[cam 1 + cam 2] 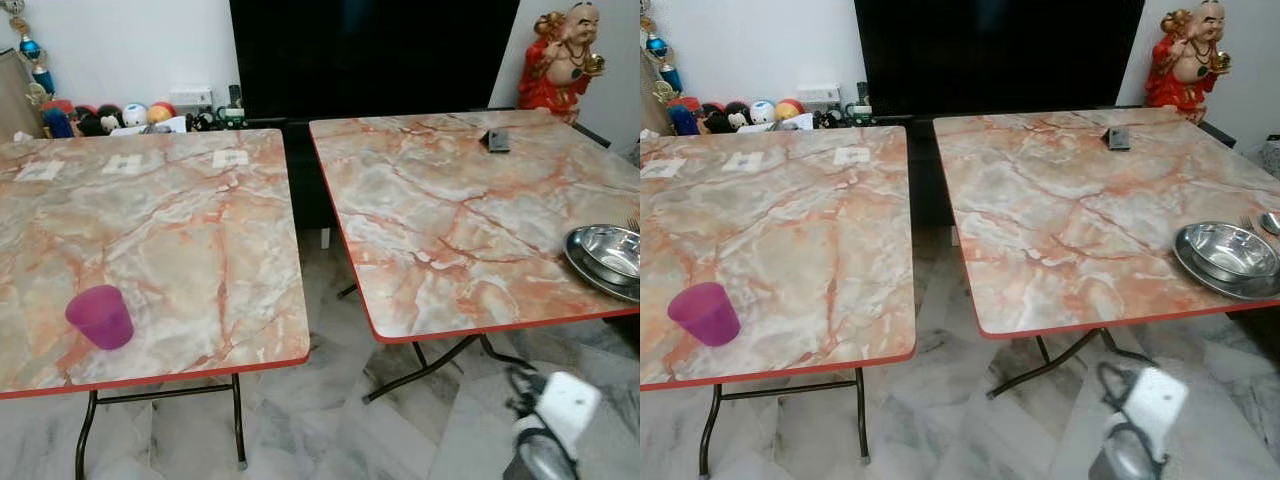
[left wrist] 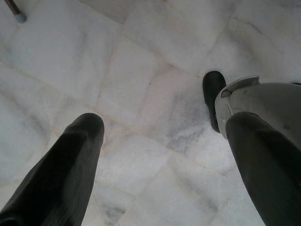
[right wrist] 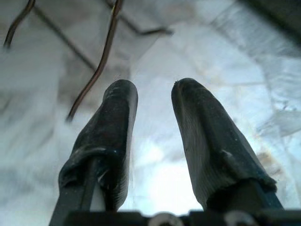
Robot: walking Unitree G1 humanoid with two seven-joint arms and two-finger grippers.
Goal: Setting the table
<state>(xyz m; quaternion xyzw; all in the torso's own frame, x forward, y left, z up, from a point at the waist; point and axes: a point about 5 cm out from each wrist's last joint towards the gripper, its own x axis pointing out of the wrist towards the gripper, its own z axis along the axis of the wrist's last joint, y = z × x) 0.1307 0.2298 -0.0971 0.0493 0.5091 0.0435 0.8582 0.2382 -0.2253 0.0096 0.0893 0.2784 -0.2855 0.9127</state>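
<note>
A purple plastic cup (image 1: 100,316) stands upright near the front left of the left marble-patterned table (image 1: 180,230). At the right edge of the right table (image 1: 450,220), a steel bowl (image 1: 1232,250) sits on a steel plate (image 1: 1200,272), with cutlery (image 1: 1270,222) just beyond it. My right arm (image 1: 552,425) hangs low at the bottom right, below table height. Over the floor, my right gripper (image 3: 154,87) is open with nothing between its fingers. My left gripper (image 2: 164,121) is also open and empty above the floor tiles.
A gap of marble floor (image 1: 330,400) separates the two folding tables. A small dark object (image 1: 498,140) lies at the far side of the right table. A red statue (image 1: 560,60), a black screen (image 1: 370,55) and toys (image 1: 110,115) line the back wall.
</note>
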